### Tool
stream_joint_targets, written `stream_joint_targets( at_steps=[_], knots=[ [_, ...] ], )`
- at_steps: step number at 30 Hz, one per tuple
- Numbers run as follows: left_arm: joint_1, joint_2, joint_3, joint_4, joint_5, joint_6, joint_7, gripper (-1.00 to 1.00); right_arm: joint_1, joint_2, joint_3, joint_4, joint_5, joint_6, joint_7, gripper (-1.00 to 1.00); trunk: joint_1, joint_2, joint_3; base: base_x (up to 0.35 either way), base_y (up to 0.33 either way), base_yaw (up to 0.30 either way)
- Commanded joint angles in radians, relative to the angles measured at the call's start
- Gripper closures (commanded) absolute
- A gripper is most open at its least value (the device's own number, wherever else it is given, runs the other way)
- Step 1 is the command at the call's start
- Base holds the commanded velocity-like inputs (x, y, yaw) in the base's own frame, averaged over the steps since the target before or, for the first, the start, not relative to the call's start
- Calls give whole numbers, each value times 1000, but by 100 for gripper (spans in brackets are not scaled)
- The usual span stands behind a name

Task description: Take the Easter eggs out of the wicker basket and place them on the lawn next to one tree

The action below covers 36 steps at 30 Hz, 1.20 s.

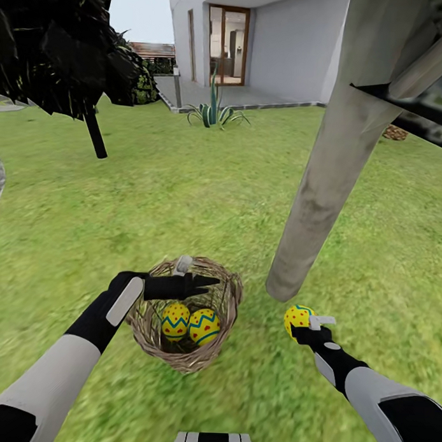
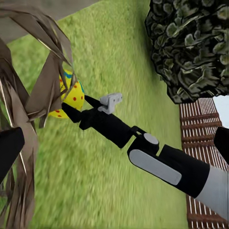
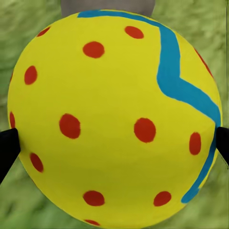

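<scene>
Already the right gripper (image 1: 304, 326) was clenched on one egg (image 1: 298, 317), just beside the tree (image 1: 324, 186) trunk's foot. The left gripper (image 1: 209, 283), fingers spread wide and empty, hovered over the wicker basket (image 1: 224, 304), two eggs (image 1: 190, 323) directly beneath it.

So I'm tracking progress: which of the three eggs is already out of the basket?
The egg in the right hand, by the base of the tree trunk; the other two lie in the wicker basket.
</scene>
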Motion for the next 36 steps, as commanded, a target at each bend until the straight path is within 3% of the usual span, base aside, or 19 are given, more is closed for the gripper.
stream_joint_targets(
  at_steps=[1, 28, 36],
  knots=[
    [1, 1, -1, -2, 1, 3, -13, -100, -1, -1, 9, 1, -11, -12, -3, 100, 0, -1, -5, 2, -2, 4],
    [3, 1, -1, -1, 1, 3, -27, -100, 0, -2, 11, 3, -17, -5, -5, 100, 12, -7, -109, 0, 0, 0],
    [3, 1, -1, -2, 1, 3, -27, -100, -1, -2, 9, 1, -15, -3, -36, 100, 16, -9, -140, 0, 0, 0]
  ],
)
